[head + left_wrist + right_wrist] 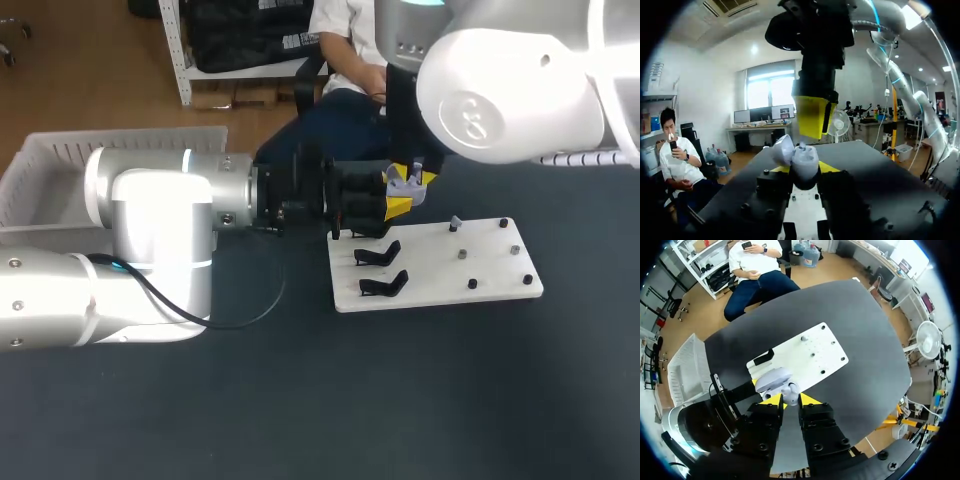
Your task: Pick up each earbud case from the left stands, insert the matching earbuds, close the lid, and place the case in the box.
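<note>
The earbud case (805,161), pale lavender, was off the stands and in the air, its lid (782,149) standing open and leaning to one side. The left gripper (802,169) had it clamped, one yellow fingertip pressed against each flank of the body. In the head view the case (402,180) hung over the far left corner of the white board (440,262). The right gripper (813,117) pointed straight down at the open case from just above, its fingers drawn nearly together. In the right wrist view a small white earbud (791,388) sat pinched at the tips of that gripper (790,400), right against the case's open top (772,379). On the left part of the board stood three bare black stands (380,253), one behind the other, with several small dark pegs (471,284) on the right part. The white slatted box (40,165) sat at the far left of the dark table (400,400), well apart from the board and both grippers.
</note>
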Tool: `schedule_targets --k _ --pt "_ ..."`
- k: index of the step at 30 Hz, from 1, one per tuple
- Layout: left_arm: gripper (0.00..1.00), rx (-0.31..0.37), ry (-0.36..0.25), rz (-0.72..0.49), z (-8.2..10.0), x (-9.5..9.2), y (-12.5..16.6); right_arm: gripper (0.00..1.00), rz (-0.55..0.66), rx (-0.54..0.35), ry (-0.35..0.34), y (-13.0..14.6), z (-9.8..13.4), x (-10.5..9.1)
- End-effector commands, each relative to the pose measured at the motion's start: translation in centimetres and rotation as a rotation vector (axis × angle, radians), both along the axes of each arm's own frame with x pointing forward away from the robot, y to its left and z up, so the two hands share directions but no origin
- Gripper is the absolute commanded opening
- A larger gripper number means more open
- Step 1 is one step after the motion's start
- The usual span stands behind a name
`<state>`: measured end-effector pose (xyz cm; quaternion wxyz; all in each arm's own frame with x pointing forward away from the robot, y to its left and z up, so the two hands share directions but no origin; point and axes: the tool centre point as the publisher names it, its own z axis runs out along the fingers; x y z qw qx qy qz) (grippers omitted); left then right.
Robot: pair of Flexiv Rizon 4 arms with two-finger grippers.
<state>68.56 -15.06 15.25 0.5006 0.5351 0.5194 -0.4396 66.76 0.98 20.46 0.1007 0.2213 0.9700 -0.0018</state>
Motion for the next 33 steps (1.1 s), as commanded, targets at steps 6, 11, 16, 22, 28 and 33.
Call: schedule_targets --k 6,11,16,22,28,33 --pt "0.00 -0.006 -0.006 0.010 -0.1 -0.3 0.0 0.00 0.001 -0.002 0.005 0.1 -0.2 0.2" --pt "0.00 -0.006 -0.006 0.010 -0.1 -0.3 0.0 0.00 -0.002 -0.004 0.008 0.1 -0.4 0.3" --pt "0.00 -0.006 -0.006 0.010 -0.1 -0.3 0.0 0.00 -0.005 -0.006 0.017 0.0 -0.7 0.5" --pt "0.00 -0.006 -0.006 0.010 -0.1 -0.3 0.0 0.00 0.001 -0.010 0.028 0.2 -1.0 0.6" --pt "0.00 -0.006 -0.006 0.010 -0.1 -0.3 0.0 0.00 0.002 -0.013 0.036 0.3 -1.2 0.6" --pt "0.00 -0.006 -0.006 0.010 -0.1 -0.3 0.0 0.33 0.005 -0.018 0.045 0.3 -1.3 0.5"
